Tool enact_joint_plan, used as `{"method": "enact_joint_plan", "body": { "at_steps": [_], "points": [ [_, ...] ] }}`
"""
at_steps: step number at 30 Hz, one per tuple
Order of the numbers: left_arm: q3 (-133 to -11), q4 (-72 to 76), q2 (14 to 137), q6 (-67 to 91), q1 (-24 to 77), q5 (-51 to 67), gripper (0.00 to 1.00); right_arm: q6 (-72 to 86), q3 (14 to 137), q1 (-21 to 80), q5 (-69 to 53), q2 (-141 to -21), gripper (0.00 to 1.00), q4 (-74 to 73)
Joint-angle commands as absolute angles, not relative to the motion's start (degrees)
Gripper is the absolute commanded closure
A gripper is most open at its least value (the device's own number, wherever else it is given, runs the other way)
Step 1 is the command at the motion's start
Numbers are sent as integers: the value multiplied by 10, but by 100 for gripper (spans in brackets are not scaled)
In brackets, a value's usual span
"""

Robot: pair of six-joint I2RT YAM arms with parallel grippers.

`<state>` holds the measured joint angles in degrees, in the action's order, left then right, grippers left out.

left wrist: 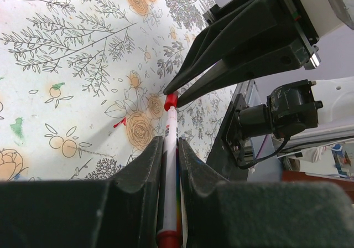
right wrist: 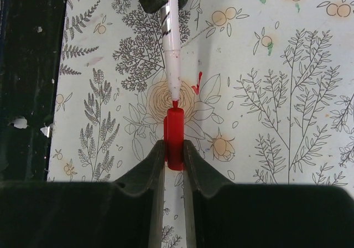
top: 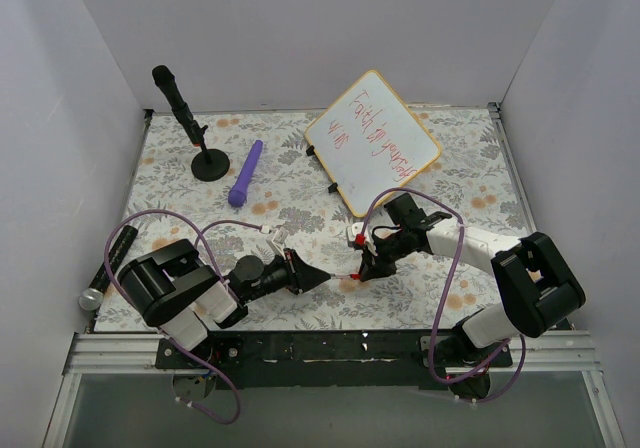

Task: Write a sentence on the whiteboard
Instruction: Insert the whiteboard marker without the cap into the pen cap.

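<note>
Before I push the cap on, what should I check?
1. Marker held in left jaws: ok.
2. Cap held in right jaws: ok.
3. Tip lined up with cap mouth: ok in the right wrist view.
4. Cap fully seated: not ok, tip only at the mouth.
5. Sentence on whiteboard: ok, red writing there.
6. Tablecloth clean: not ok, red mark beside the tip.

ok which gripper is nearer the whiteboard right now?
Right. The right gripper, jaws shut on the red cap, sits just below the whiteboard at its near corner. The left gripper, holding the marker, lies further left, away from it.
</note>
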<state>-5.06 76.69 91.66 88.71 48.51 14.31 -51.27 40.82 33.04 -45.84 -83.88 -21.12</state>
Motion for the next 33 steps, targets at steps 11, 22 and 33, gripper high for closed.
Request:
{"method": "enact_joint_plan", "body": {
  "at_steps": [11,22,33],
  "points": [
    [-62,1005,925,878,488,143,100,-515,432,332,-486,-838,99,-223],
    [-78,1012,945,883,494,151,100,-507,439,332,-499,-843,99,-222],
    [-130,1018,998,883,512,151,100,-502,446,332,-523,-838,99,-224]
  ]
}}
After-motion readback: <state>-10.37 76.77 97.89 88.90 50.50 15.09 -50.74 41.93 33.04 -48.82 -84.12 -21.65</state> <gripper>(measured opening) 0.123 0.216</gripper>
